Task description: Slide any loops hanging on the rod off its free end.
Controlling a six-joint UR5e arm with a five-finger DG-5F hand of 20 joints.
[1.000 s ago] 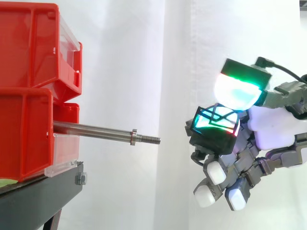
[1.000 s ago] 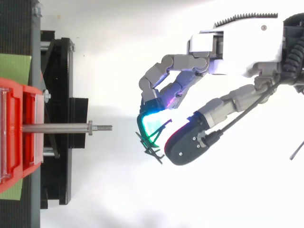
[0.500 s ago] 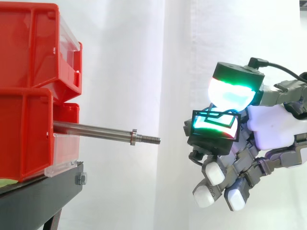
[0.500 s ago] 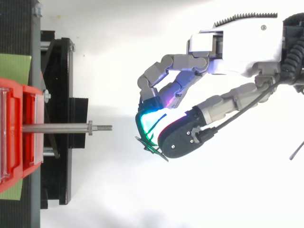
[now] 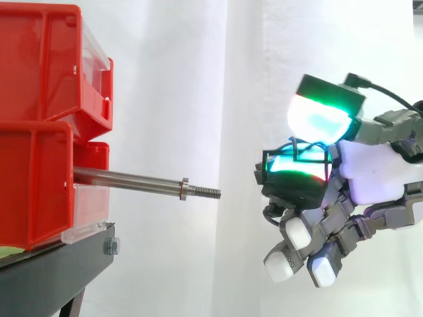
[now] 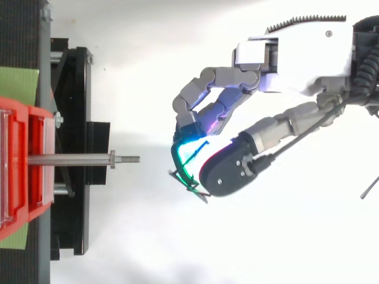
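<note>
A bare steel rod (image 5: 132, 179) sticks out level from the lower red bin (image 5: 33, 191), its threaded free end (image 5: 206, 192) pointing right. Nothing hangs on it. My hand (image 5: 377, 175) floats to the right of that end, apart from it and at about the same height. A thin black wire loop (image 5: 295, 152) lies across a green-glowing fingertip with the thumb pad (image 5: 320, 119) curled over it. From above, the loop (image 6: 188, 182) juts out between thumb and fingers, a short way from the rod tip (image 6: 133, 158).
Two red bins are stacked at the left on a black stand (image 5: 59, 264). A white curtain hangs behind. Open air lies between the rod's end and my hand. A green mat (image 6: 18, 86) lies under the bins in the top view.
The thumb has moved in over the loop, which has turned from tilted to nearly level. My hand stays in place right of the rod. The rod is unchanged.
</note>
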